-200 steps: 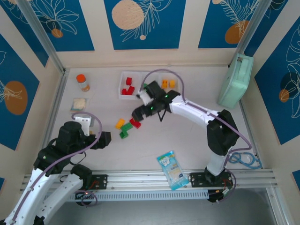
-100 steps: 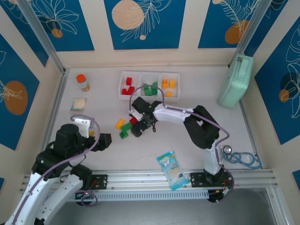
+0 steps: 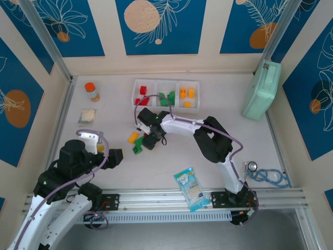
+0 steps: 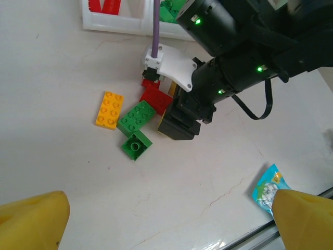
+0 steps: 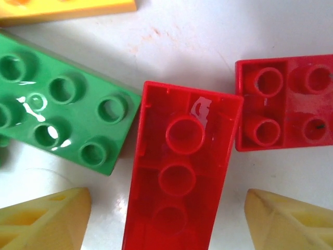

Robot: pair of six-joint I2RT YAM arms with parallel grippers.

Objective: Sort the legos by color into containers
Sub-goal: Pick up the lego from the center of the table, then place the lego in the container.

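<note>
The right gripper (image 3: 148, 141) is hanging low over the loose legos in the middle of the table (image 3: 171, 156), just in front of the containers (image 3: 166, 81). In the right wrist view its two yellow fingertips (image 5: 47, 219) are standing apart on either side of a long red brick (image 5: 179, 172) lying hollow side up, with bare table showing between each tip and the brick, so the claw is released and gripping nothing. A small red brick (image 5: 283, 107) is lying just beside the long one, a green brick (image 5: 57, 109) is touching its other corner, and a yellow-orange brick (image 5: 67, 8) is sitting beyond that. The left gripper (image 3: 115, 155) is waiting near its own base, well apart from the pile, fingers spread wide and holding nothing. The white tray is already holding red pieces (image 3: 141, 99) in its left bin, green pieces (image 3: 166, 98) in the middle bin and yellow-orange pieces (image 3: 186, 94) in the right.
</note>
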